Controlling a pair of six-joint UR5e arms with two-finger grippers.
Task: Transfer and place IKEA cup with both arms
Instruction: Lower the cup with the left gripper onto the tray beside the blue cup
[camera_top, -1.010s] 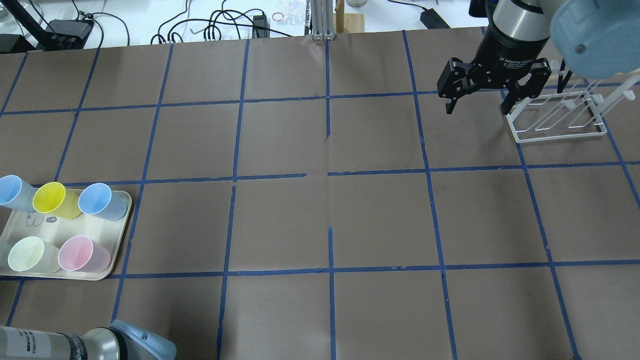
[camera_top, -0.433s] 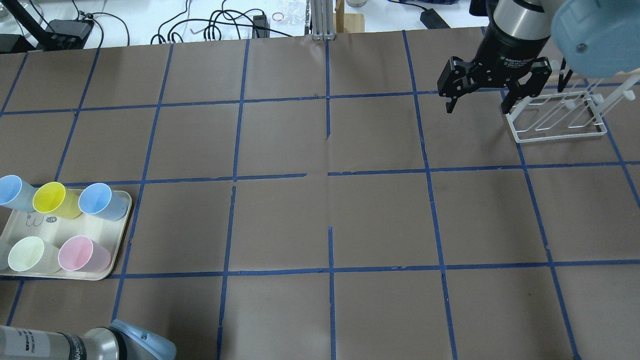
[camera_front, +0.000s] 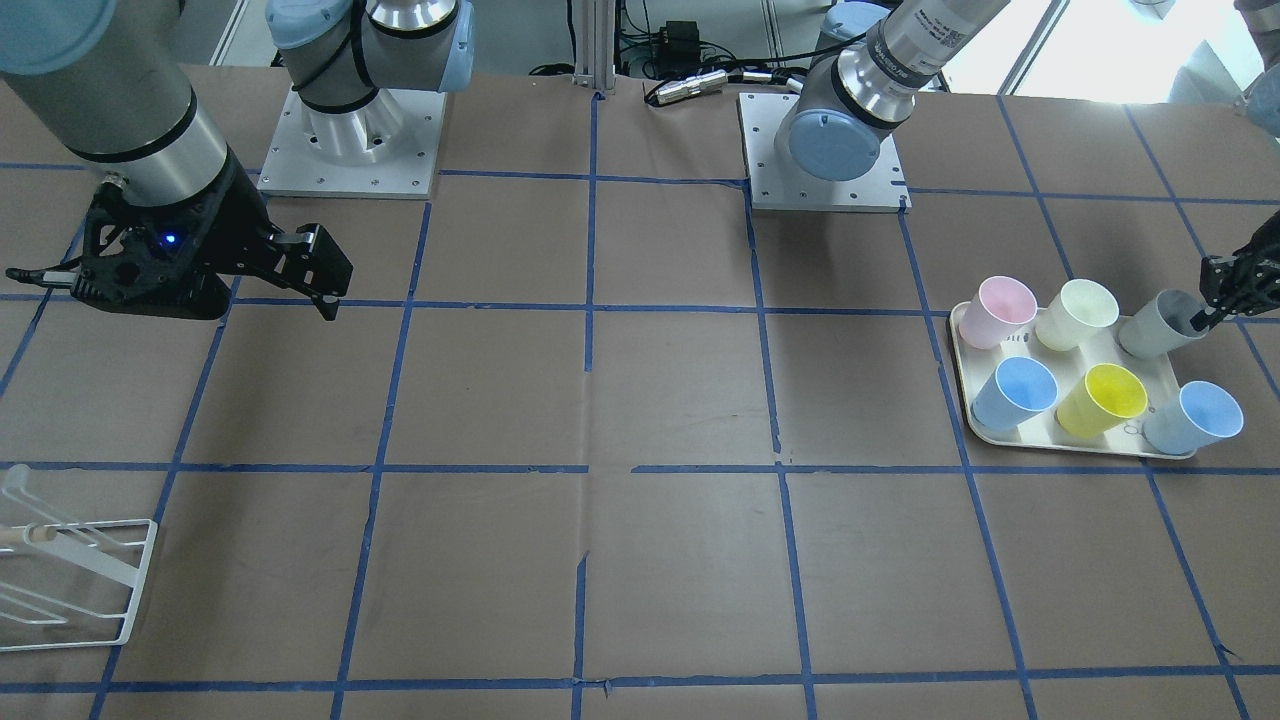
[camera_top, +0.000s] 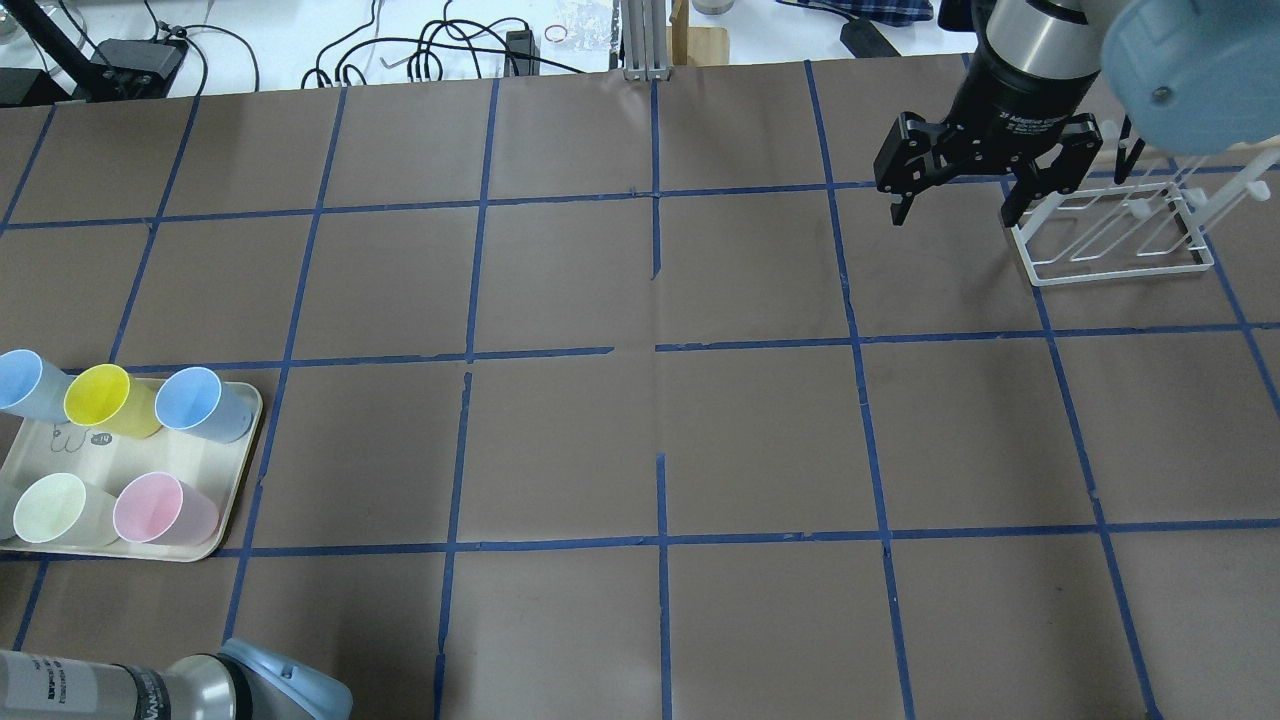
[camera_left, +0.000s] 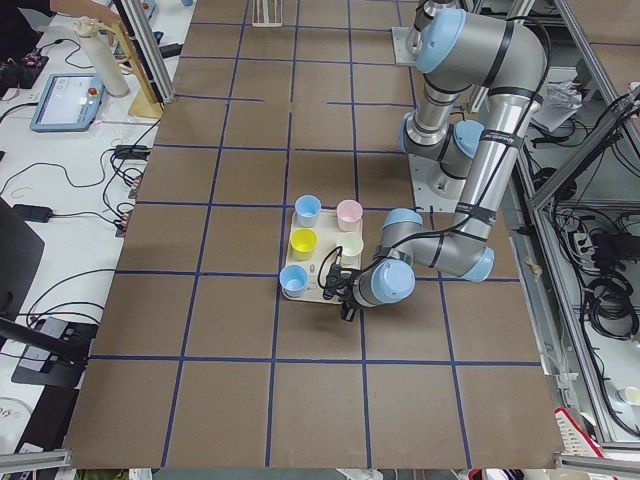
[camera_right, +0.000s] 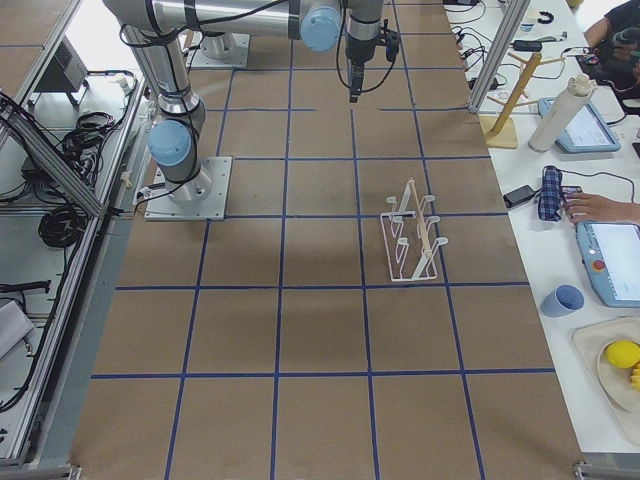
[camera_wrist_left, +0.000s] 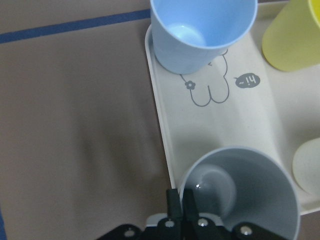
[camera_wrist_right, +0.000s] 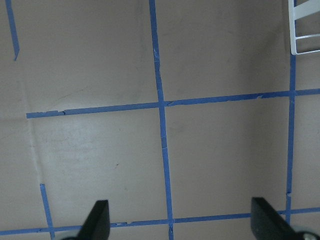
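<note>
Brown table (camera_top: 560, 440), blue tape grid (camera_top: 656, 150), left gripper (camera_wrist_left: 181, 195) pinching IKEA cup (camera_wrist_left: 245, 192), right gripper (camera_top: 953, 220) spread wide

You have a table (camera_top: 560, 440) covered in brown paper, marked with a blue tape grid. Directly on it sit 1 cream tray (camera_top: 95, 458), 1 white wire rack (camera_top: 1115, 240) and 2 metal base plates (camera_front: 415, 160).

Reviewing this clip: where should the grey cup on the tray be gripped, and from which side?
Pinch the IKEA cup by its rim wall, one finger inside and one outside, coming from above on the side nearest the tray edge. It stands mouth up with the cream cup close beside it, so that outer side is free. The left gripper sits there.
</note>
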